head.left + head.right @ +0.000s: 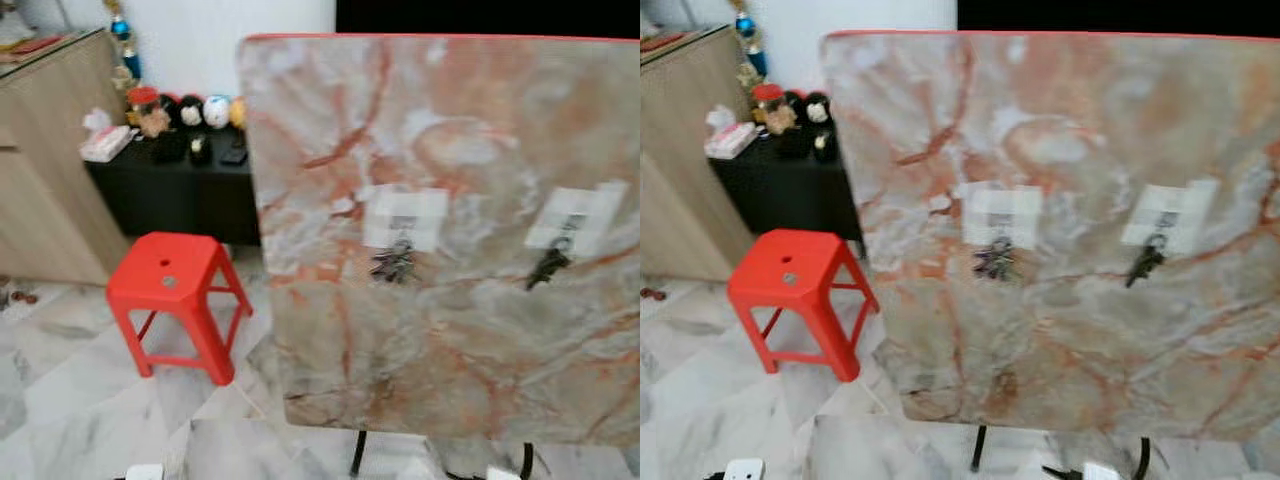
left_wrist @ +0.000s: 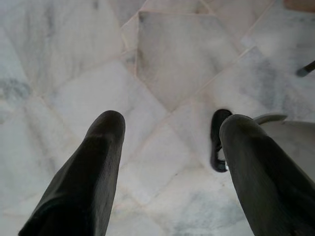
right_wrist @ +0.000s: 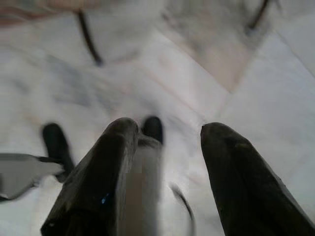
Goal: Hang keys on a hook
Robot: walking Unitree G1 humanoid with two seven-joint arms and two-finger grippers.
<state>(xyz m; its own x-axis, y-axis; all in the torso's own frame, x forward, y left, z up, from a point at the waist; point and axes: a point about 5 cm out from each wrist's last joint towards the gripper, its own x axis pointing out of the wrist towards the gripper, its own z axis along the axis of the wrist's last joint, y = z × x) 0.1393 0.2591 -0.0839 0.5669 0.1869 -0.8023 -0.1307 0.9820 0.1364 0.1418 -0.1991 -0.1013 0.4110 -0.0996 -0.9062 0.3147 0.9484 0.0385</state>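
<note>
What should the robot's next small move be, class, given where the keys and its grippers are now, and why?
Probably step back or stop: both key bunches already appear to hang from hooks on the marble board. The left gripper and right gripper are open, empty and pointed at the floor, so nothing seems left to hang.

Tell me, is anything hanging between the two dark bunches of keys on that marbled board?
Nothing; between the left key bunch and the right key bunch, the head views show bare pink-veined marbled board.
</note>
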